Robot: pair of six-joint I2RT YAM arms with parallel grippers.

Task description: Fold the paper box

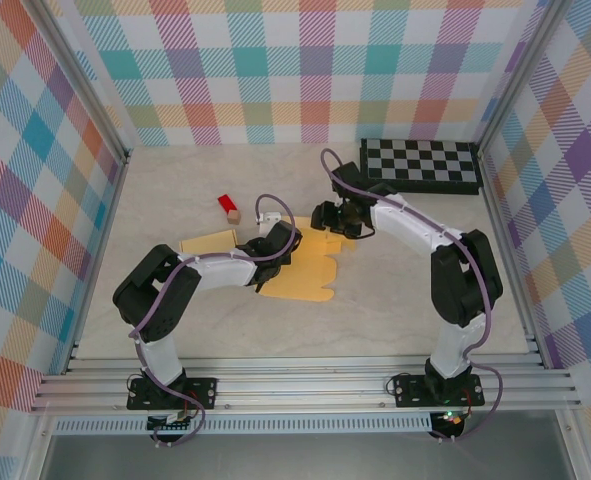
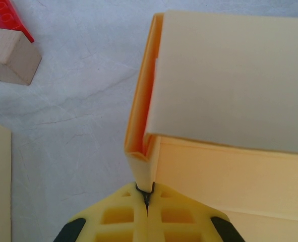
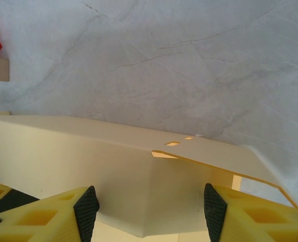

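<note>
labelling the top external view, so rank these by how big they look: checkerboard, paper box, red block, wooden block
1. checkerboard and paper box: they look about alike, and the box is partly hidden, so I won't rank them.
2. red block
3. wooden block, slightly smaller

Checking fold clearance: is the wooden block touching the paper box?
No, in the left wrist view bare table separates the wooden block from the paper box.
</note>
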